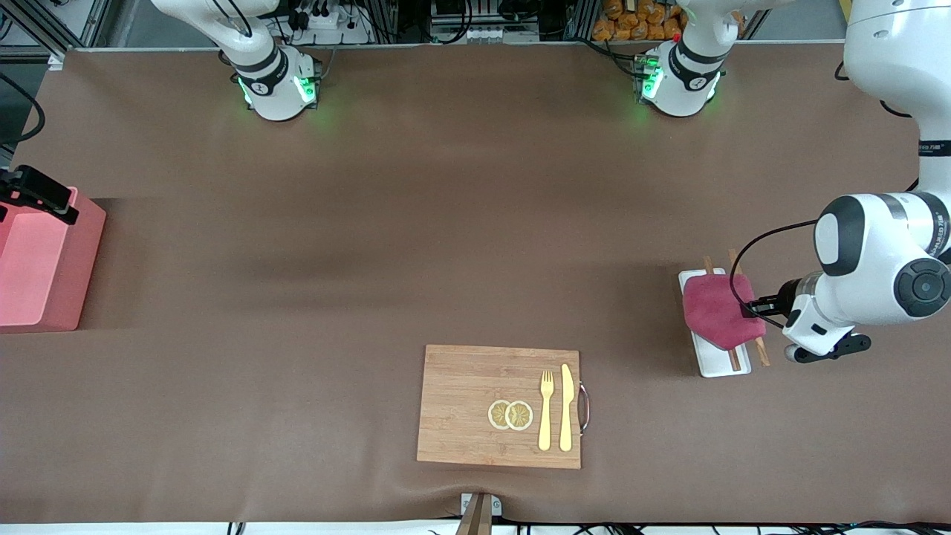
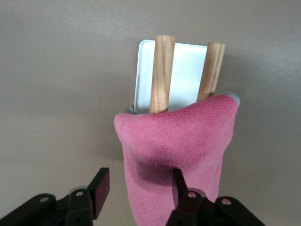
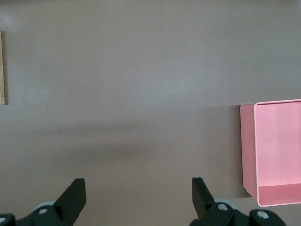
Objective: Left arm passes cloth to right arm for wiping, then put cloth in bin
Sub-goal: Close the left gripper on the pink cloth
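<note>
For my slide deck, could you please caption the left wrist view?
Left gripper, jaws open, at the edge of the pink cloth draped over two wooden sticks on a white tray.

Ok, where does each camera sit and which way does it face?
Front: high across the table, facing both arm bases; shows left arm by the cloth, the bin.
Left wrist: looks down on cloth and white tray; open left gripper shows.
Right wrist: looks down on table and bin; open right gripper shows.
Shared: cloth, front and left wrist; bin, front and right wrist.
</note>
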Action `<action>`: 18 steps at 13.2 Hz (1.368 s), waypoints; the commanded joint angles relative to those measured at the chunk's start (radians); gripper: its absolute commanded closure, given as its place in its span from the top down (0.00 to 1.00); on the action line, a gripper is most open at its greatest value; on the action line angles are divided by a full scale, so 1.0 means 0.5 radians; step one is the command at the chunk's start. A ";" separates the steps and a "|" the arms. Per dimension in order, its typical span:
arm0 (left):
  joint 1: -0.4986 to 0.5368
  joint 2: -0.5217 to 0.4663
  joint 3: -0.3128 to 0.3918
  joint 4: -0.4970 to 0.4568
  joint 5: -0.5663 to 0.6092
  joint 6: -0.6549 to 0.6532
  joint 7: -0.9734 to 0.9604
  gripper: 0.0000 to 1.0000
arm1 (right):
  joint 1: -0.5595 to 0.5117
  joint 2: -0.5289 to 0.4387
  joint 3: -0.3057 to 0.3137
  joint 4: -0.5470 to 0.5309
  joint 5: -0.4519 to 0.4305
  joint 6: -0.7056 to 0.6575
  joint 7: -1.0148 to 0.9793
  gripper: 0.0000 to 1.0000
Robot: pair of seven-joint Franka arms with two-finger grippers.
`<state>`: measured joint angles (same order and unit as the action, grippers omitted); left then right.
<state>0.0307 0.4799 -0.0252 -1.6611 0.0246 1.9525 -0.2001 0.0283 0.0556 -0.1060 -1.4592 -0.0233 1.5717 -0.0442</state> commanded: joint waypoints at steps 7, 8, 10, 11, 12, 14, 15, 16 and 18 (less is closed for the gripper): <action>-0.003 0.010 -0.005 0.006 -0.022 0.019 -0.008 0.44 | 0.005 0.021 0.000 0.047 -0.015 -0.023 0.039 1.00; -0.003 0.016 -0.005 0.009 -0.022 0.019 -0.008 0.44 | 0.011 0.024 0.000 0.047 -0.018 -0.023 0.039 1.00; -0.006 0.034 -0.005 0.018 -0.022 0.034 -0.005 0.42 | 0.005 0.027 0.000 0.044 -0.015 -0.023 0.039 1.00; -0.009 0.034 -0.005 0.015 -0.022 0.046 -0.005 0.39 | 0.005 0.027 0.000 0.044 -0.015 -0.026 0.039 1.00; -0.012 0.037 -0.008 0.015 -0.022 0.050 -0.002 0.37 | 0.005 0.027 0.000 0.041 -0.015 -0.023 0.039 1.00; -0.018 0.037 -0.005 0.015 -0.022 0.059 -0.002 0.30 | 0.005 0.039 0.000 0.041 -0.015 -0.026 0.039 1.00; -0.018 0.037 -0.005 0.015 -0.022 0.062 0.001 0.26 | 0.002 0.042 0.000 0.041 -0.018 -0.026 0.039 1.00; -0.015 0.037 -0.005 0.015 -0.022 0.062 0.020 0.22 | 0.002 0.042 0.000 0.041 -0.015 -0.017 0.036 1.00; -0.015 0.037 -0.005 0.018 -0.019 0.062 0.023 0.15 | 0.017 0.048 0.003 0.044 -0.021 -0.020 0.033 1.00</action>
<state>0.0238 0.4932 -0.0306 -1.6601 0.0244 1.9739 -0.1985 0.0284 0.0682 -0.1058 -1.4592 -0.0233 1.5717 -0.0434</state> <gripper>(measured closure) 0.789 0.000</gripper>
